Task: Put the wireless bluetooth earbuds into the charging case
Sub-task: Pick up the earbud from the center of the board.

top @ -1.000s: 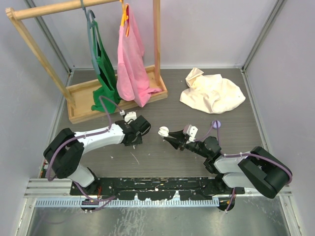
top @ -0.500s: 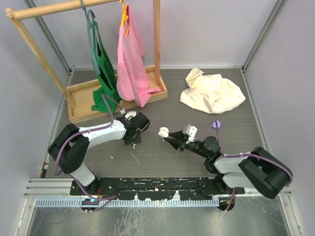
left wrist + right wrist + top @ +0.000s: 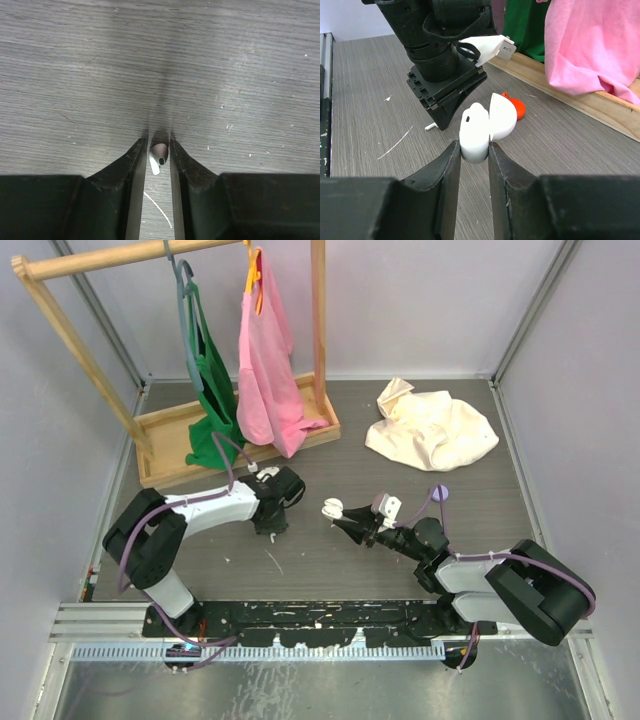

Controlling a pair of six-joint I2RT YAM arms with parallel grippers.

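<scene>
Your left jaws are down on the surface (image 3: 240,75), low centre of the wrist view, flanking a white earbud (image 3: 160,151) that lies on the wood. They stand narrow, but I cannot tell whether they have actually pinched it. Your right jaws are clamped on the white charging case (image 3: 479,131), its lid hinged open, at mid-frame in the overhead view.

Watch the pick. The earbud is tiny and rounded, so an off-centre squeeze could squirt it forward or roll it away. Its stem points back between the jaws, so it may come up tilted and miss the case's socket. Tips that low could also scrape the surface.

Against a second ago, the left arm (image 3: 210,508) has drawn its elbow inward and the wrist has shifted slightly up in frame. The right arm and the case have not moved.
</scene>
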